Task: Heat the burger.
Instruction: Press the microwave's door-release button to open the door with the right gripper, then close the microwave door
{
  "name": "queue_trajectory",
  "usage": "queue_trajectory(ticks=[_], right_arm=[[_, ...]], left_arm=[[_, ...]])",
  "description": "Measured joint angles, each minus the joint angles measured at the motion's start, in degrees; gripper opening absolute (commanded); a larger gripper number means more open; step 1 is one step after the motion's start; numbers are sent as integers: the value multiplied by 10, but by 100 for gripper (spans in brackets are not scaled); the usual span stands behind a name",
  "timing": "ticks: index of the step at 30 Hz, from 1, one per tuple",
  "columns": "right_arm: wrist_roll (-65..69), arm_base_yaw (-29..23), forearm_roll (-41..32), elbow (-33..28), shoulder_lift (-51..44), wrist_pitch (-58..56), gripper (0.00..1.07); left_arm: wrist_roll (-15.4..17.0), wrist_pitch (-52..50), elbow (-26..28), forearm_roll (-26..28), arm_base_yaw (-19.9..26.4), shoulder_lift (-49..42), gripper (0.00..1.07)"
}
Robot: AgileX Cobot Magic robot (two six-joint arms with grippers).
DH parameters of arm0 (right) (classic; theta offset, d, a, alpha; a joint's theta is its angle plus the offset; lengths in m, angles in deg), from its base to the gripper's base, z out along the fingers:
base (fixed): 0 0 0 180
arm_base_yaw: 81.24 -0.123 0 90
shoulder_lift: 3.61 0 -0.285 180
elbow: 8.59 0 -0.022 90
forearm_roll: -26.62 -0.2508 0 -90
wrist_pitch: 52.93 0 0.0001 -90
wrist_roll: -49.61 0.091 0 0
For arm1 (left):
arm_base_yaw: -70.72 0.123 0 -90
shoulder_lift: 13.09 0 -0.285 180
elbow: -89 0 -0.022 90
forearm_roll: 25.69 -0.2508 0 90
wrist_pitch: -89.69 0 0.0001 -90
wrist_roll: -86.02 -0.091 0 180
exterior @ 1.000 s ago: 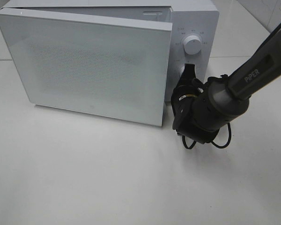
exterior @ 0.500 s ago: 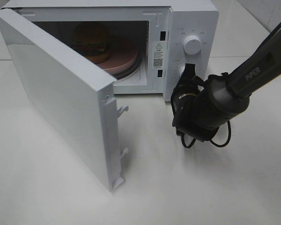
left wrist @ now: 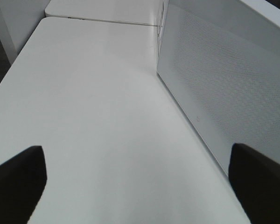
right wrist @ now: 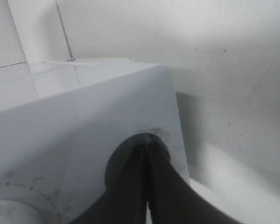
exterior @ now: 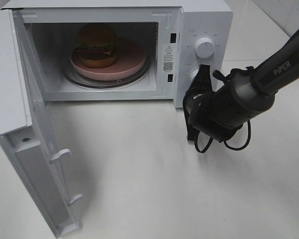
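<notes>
Golden-brown bun burger [exterior: 96, 45] is seen on round pink plate [exterior: 132, 62] inside open white microwave [exterior: 204, 20]; black right gripper [exterior: 203, 74] is pressed closed at its lower knob; left gripper [left wrist: 135, 175] is spread wide.

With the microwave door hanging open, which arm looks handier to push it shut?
Probably left: the left gripper, open, faces the door from its outer side; the right gripper is shut at the control panel.

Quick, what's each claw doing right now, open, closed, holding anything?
Left claw: open, holding nothing.
Right claw: closed, empty, tips at the white microwave's lower control.
</notes>
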Motion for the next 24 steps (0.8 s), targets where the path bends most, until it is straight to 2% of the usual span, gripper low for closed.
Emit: queue_trajectory(ticks=[17,24], right_arm=[[-30,5,82,-68,-72,-7,0],[-115,5,87,-101,-112,-57,1]], left_arm=[[0,0,0,0,0,0,98],[0,0,0,0,0,0,98]])
